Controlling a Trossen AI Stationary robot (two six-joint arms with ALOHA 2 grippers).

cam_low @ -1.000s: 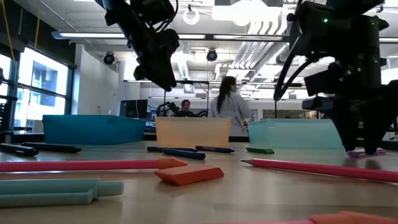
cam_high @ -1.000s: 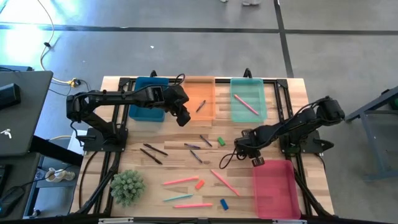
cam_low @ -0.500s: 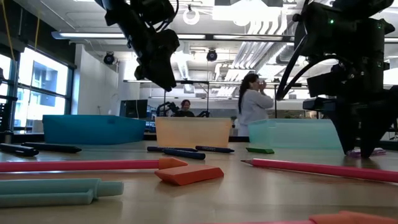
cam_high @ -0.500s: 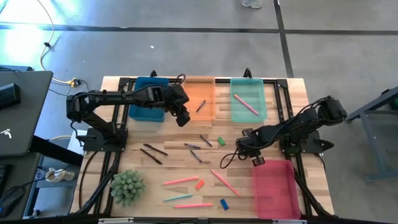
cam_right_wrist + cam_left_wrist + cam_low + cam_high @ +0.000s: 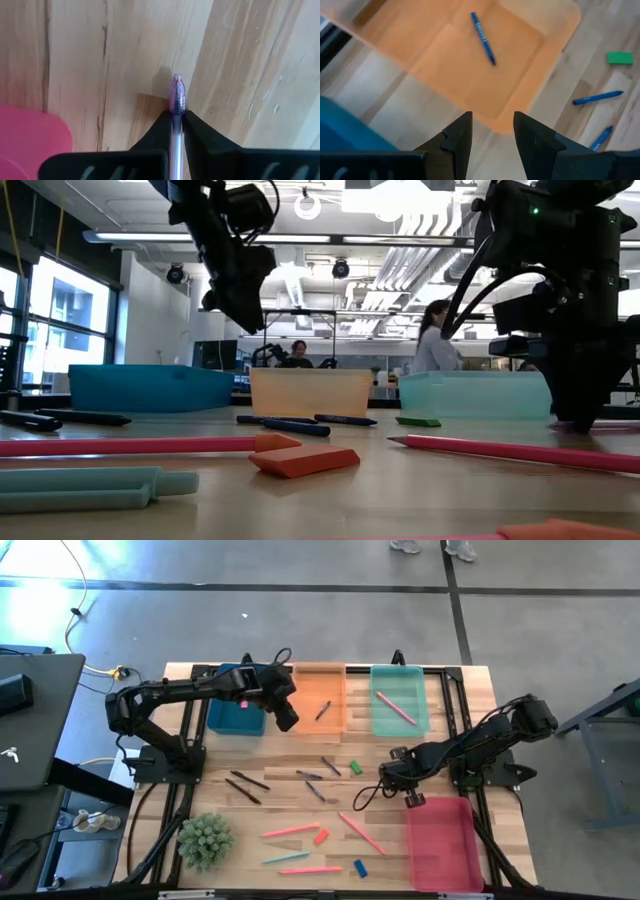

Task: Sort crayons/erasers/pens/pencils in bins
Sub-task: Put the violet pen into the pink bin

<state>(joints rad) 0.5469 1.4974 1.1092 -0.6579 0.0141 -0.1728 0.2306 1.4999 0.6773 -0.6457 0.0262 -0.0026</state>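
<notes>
Since the earlier frame the left arm has been drawn back toward the dark blue-teal bin point(image 5: 238, 710), and the jaws of the right gripper point(image 5: 177, 116) have been closed on a slim purple pen point(image 5: 177, 95) – it is now clamped between them, low over the tabletop point(image 5: 300, 810), just beside the red-pink bin point(image 5: 440, 840). This grip was probably taken there because that bin is the nearest one, so only a short carry is needed.

The left gripper point(image 5: 492, 131) is held above the near edge of the orange bin point(image 5: 470, 75), its jaws apart with nothing between them; one crayon point(image 5: 483, 38) already lies inside, so a release is judged to be finished. A pencil point(image 5: 396, 708) lies in the light green-teal bin point(image 5: 400, 700).

On the tabletop are left – still unsorted – the salmon pencils point(image 5: 291, 831), the black pens point(image 5: 248, 779), other crayons point(image 5: 331, 766) and the green eraser point(image 5: 355, 767).
</notes>
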